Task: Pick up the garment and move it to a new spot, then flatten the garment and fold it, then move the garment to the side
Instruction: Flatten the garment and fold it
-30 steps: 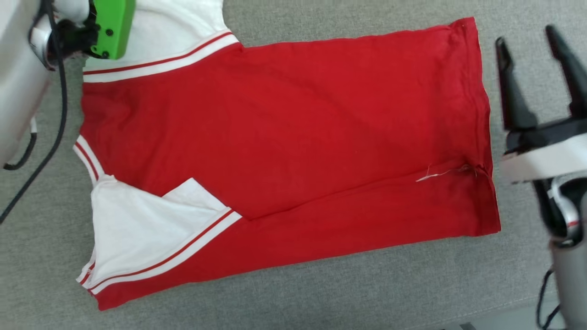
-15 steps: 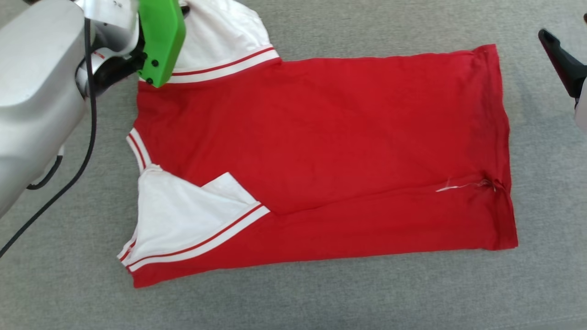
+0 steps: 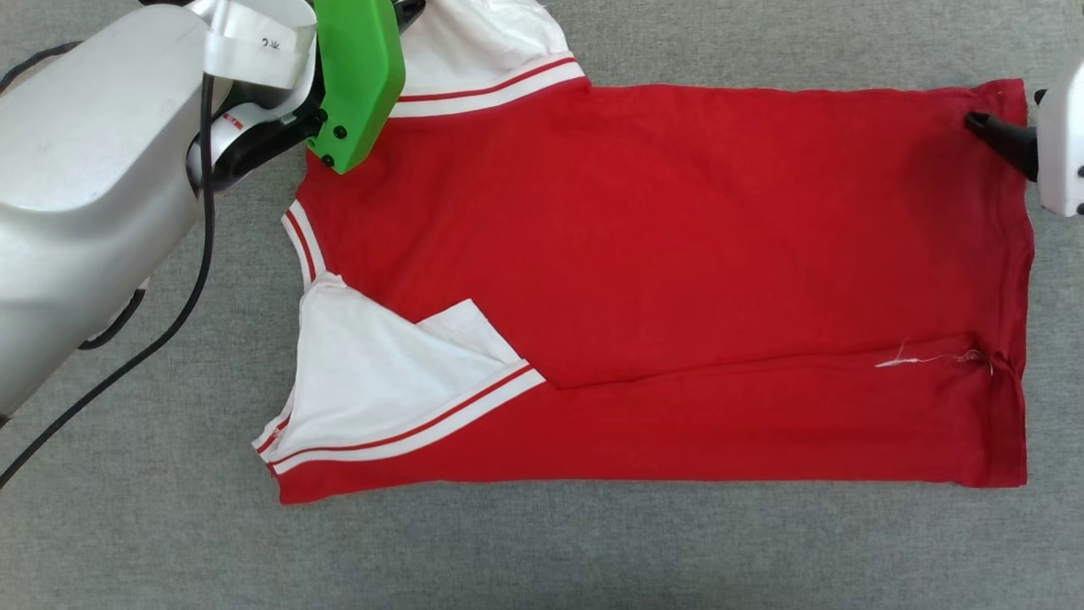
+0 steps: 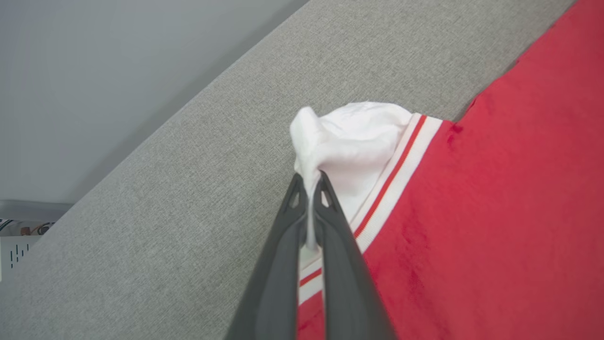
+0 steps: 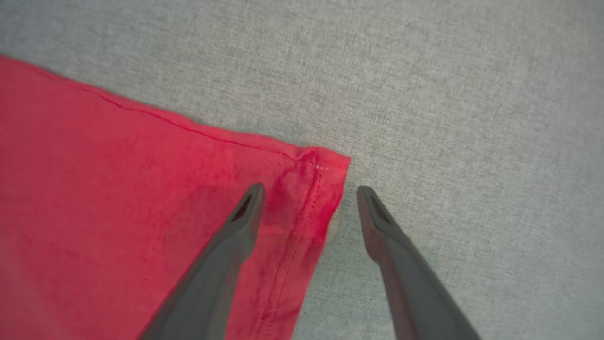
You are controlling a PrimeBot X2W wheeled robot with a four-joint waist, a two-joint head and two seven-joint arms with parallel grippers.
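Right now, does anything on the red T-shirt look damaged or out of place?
Yes. A loose white thread trails from a puckered spot at the hem of the red T-shirt, as if stitching has come undone. The near white sleeve also lies creased, partly folded over.

- One red garment [image 3: 677, 254].
- Two white sleeves on it: the far sleeve [image 3: 474, 42] and the near sleeve [image 3: 373, 381].
- Two grippers: the left gripper [image 4: 309, 182] and the right gripper [image 5: 310, 191].
- Four dark fingers in all, two on each gripper.
- One green cover [image 3: 356, 76], on the left wrist.
- One loose white thread [image 3: 923, 360], on the garment near its hem.
- One grey cloth surface [image 3: 593, 551], under everything.
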